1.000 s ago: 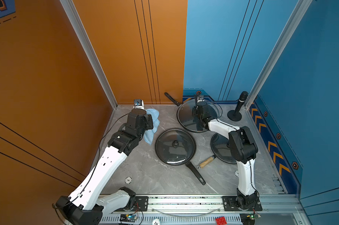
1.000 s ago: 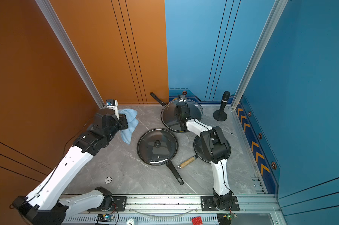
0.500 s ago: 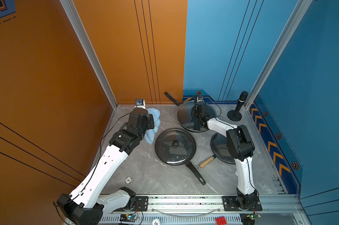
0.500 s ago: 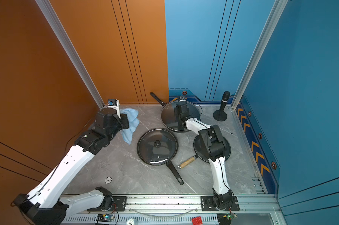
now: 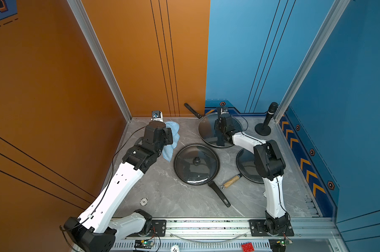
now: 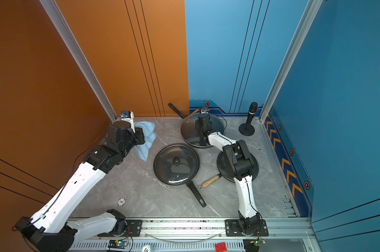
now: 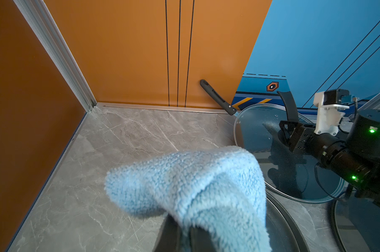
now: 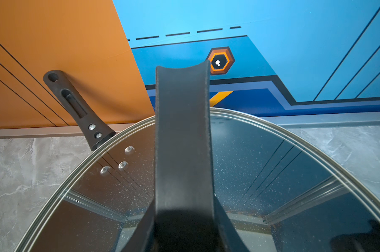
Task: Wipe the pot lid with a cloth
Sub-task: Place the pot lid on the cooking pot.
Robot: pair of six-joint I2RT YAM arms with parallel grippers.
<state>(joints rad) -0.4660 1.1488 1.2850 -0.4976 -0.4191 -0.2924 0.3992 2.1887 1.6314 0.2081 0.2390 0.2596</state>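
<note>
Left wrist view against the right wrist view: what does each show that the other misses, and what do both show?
Left wrist only: the cloth, close to the lens, and the right gripper shut on the lid handle. Right wrist only: three rivets seen through the glass. Both: the lid, that handle, the pan handle against the orange wall, and the hexagon mark.

Cloth (image 5: 171, 139) up at back-left, nr the corner. Lidded pan (image 5: 196, 163) mid-table, just right of it. Behind that, by back wall, pot lid (image 5: 206, 128) over back pan (image 5: 193, 111). 3rd pan (image 5: 245, 167) right of centre, mic stand (image 5: 263, 129) back-right, chip (image 5: 143, 201) front-left
</note>
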